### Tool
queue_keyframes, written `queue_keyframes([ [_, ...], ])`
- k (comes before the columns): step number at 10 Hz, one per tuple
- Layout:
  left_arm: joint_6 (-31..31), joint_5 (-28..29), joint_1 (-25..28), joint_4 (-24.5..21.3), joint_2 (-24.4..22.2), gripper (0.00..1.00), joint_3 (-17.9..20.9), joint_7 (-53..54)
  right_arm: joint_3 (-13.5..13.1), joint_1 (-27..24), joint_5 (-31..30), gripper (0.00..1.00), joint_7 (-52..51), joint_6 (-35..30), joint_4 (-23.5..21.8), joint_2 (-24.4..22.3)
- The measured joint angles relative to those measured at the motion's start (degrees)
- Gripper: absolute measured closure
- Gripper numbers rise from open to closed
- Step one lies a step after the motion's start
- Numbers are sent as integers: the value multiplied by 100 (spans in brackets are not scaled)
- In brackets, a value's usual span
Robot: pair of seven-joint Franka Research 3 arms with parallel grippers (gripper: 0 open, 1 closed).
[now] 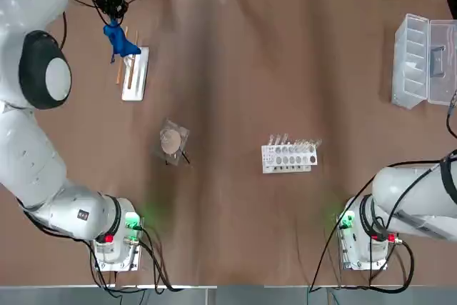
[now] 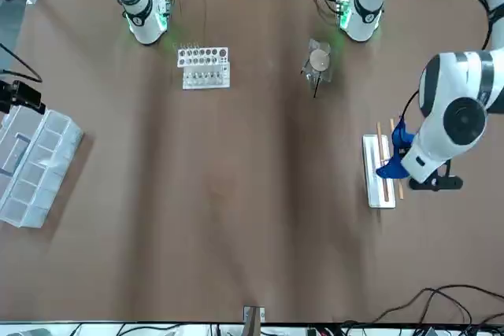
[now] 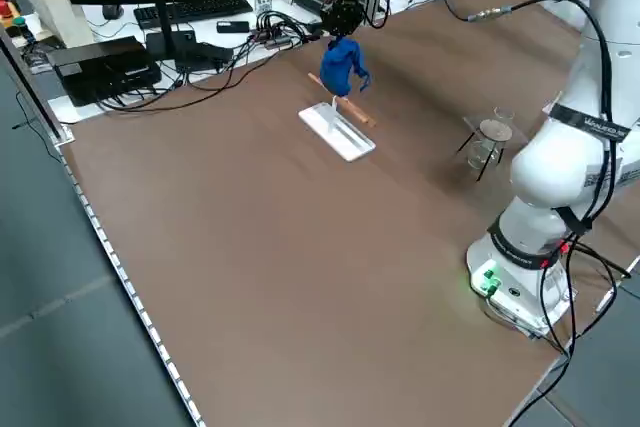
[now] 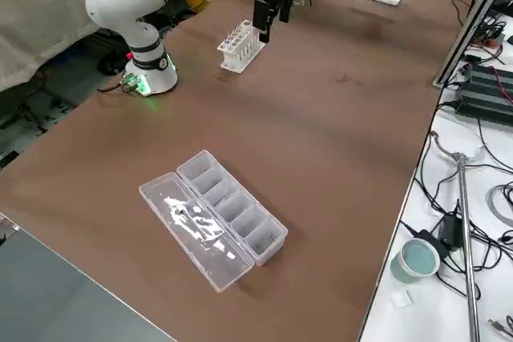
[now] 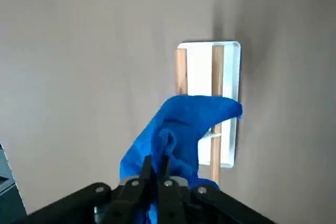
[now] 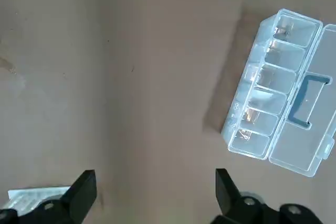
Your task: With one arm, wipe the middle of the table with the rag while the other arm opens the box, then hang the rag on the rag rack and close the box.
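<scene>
Left black two-finger tool (image 5: 156, 167) pinching blue soft cloth (image 5: 181, 129) over white oblong wood-rod rack (image 5: 231, 82), counter's far-left corner. Right tool (image 6: 156, 195) open. Clear plastic compartment box (image 1: 413, 62) open, counter's right edge.

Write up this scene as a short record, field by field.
box: lid open, compartments bare to view
rag: gripped by the left end effector, above the rag rack
rag rack: white base, wooden rods, on the table
right end effector: open, holding nothing
test-tube rack: standing on the table
</scene>
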Motion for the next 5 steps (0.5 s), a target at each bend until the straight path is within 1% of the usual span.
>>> queue_keyframes([
  [2,38,2,-14,326,318,94,-15,-2,0,0,0,0,0,0,0,3],
  [5,175,3,-17,429,661,94,-17,-3,0,0,0,0,0,1,-1,5],
])
